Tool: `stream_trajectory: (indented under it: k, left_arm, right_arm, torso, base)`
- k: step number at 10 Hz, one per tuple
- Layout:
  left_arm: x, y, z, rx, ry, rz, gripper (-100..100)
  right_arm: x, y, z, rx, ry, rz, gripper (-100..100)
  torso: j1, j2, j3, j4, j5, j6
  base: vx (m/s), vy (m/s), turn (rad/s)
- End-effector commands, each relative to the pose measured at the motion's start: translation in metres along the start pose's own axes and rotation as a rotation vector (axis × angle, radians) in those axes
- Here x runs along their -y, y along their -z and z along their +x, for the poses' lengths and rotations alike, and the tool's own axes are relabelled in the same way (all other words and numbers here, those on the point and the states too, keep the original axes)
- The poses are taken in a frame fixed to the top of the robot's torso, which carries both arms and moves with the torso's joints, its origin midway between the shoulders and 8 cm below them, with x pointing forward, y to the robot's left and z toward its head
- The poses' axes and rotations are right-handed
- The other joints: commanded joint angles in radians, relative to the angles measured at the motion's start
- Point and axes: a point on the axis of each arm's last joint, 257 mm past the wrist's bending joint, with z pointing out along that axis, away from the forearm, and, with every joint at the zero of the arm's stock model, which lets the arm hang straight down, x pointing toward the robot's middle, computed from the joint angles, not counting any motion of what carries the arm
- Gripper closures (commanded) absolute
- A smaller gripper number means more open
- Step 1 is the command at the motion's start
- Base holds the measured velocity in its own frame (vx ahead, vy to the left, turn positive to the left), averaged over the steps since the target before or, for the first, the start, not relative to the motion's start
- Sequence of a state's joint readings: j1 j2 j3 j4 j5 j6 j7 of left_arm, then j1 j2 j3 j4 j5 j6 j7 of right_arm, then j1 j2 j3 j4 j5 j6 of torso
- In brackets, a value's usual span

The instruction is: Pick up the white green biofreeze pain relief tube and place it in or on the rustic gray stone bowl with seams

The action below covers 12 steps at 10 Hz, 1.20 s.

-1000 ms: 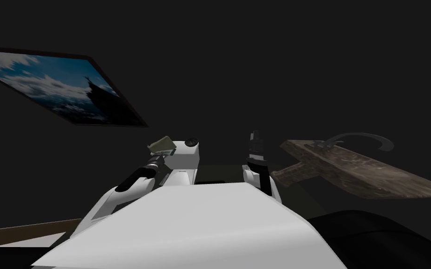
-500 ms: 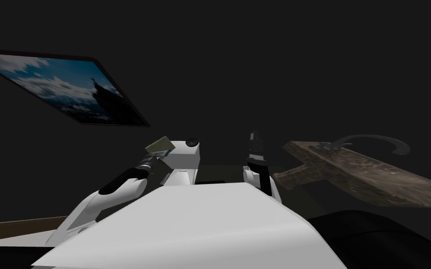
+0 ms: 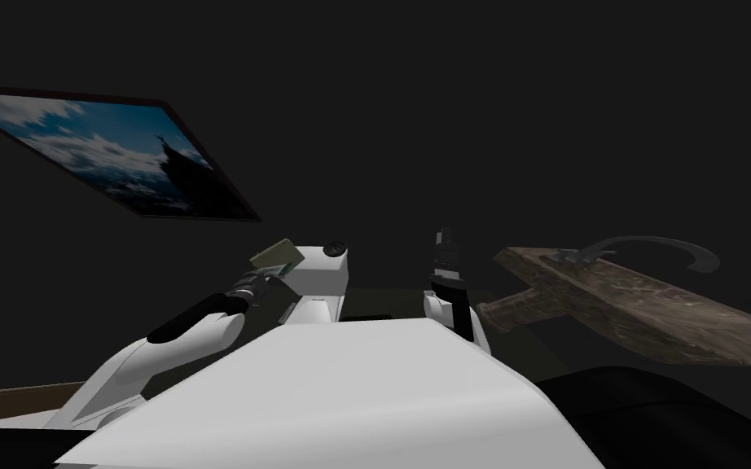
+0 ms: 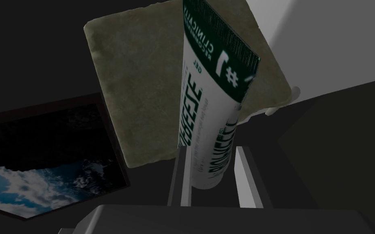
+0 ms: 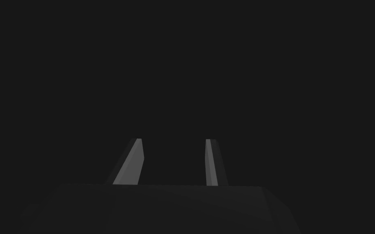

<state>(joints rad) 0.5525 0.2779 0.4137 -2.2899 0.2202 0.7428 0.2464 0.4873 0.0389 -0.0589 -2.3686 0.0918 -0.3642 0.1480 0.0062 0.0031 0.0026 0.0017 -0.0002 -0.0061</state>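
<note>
In the left wrist view the white and green tube stands between my left gripper's fingers, which are shut on its lower end. Right behind the tube is the grey stone bowl, seen as a rough square slab; the tube's green crimped end lies across it. In the head view the bowl shows as a small olive-grey block at the tip of my left gripper, beside a white block. My right gripper is raised upright near the middle; its fingers stand apart with nothing between them.
A framed sky picture hangs on the dark wall to the left. A rough brown slab with a curved dark spout juts in at the right. The room is dim.
My left elbow has swung out to the left and lower. The left gripper, with the tube and the bowl at its tip, has shifted slightly left. The right arm is still.
</note>
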Motion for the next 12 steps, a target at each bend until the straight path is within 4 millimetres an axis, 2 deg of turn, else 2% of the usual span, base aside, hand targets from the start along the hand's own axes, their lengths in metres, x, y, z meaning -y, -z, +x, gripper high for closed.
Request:
stream_trajectory:
  k: [1,7,12]
  left_arm:
    - [0.002,0.005,-0.007,0.010,0.006,-0.023,100]
    - [0.000,0.017,-0.017,0.023,-0.002,-0.105,100]
    - [-0.003,0.029,-0.016,0.011,-0.039,-0.184,100]
  right_arm:
    - [0.000,0.000,0.000,0.000,0.000,0.000,0]
    - [0.000,0.000,0.000,0.000,0.000,0.000,0]
    - [0.000,0.000,0.000,0.000,0.000,0.000,0]
  torso:
    - [0.000,0.000,0.000,0.000,0.000,0.000]
    - [-0.003,-0.008,-0.005,-0.002,0.000,0.004]
    - [-0.006,-0.012,-0.007,-0.003,-0.001,0.005]
  base:
    - [0.076,-0.013,-0.059]
    - [0.072,-0.028,-0.055]
    - [0.095,-0.040,-0.099]
